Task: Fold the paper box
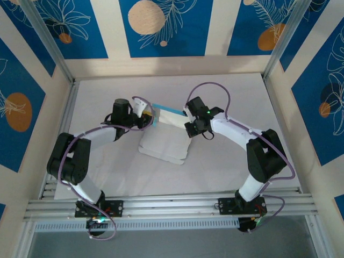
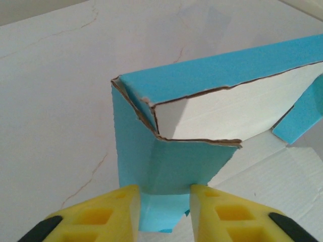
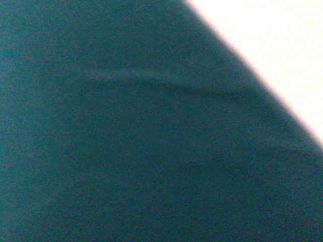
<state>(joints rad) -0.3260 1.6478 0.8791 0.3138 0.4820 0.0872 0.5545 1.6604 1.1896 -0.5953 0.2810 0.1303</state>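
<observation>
Box [image 1: 164, 146] lies near the middle of the counter [image 1: 107, 166]. Most of the sheet is flat with its white side up, and its 12 o'clock edge is raised into a long wall, blue outside and white inside. That wall likely stands only because an arm braces each end, so the creases can set while the corner is formed. The left claw [image 2: 164, 194] is at the wall's 9 o'clock end, where a torn-edged corner has been turned in. Its yellow pads [image 2: 121, 206] sit on either side of a blue flap hanging from that corner, at or just beside its edges. Whether they actually pinch it, I cannot tell. The right claw [image 1: 188, 122] meets the wall's 3 o'clock end with its jaws together. Its wrist view is a dark teal blur, probably card pressed close to the lens, so whether it holds any card is hidden.
</observation>
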